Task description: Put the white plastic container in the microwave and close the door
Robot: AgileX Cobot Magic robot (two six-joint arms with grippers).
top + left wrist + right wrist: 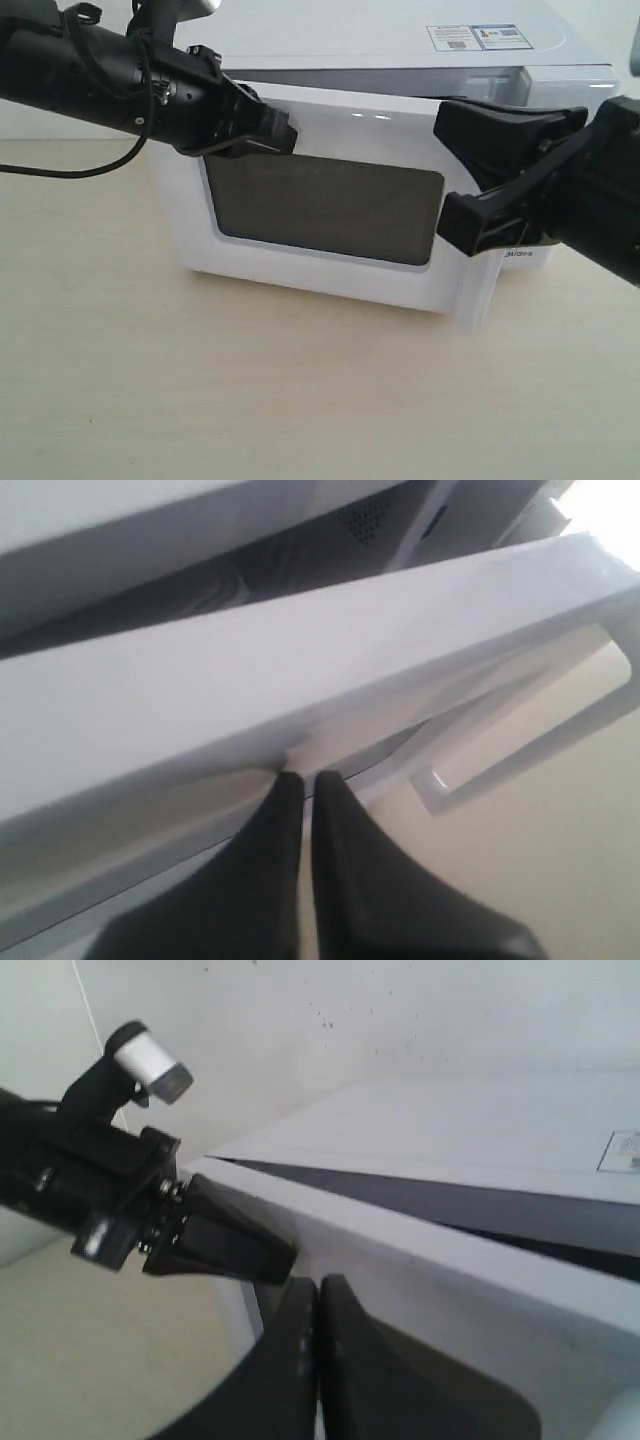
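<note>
Pale wood bench [300, 400], plain white wall [400, 1020] behind.

White plastic container: not visible in any view. I judge it is inside the microwave [400, 40], but the dark window [325, 205] shows nothing through it, so I cannot confirm this.

Door [330, 125]: swung most of the way to, not latched. A dark gap [450, 1200] runs between its top edge and the oven body, wider toward the handle side. The door stands at a slight angle to the front.

Left fingers [284, 134]: together, holding nothing, tips against the upper corner of the door's outer face near the hinge side. The left wrist view shows the tips meeting the door panel.

Right fingers [317, 1360]: together, holding nothing, up at the handle end of the door. I cannot tell if they are touching it.

Progress, as judged: loading step presumably done, closing step well advanced. What is left is to push the door through the last of its swing until the gap disappears and the latch catches, then draw both arms clear.
</note>
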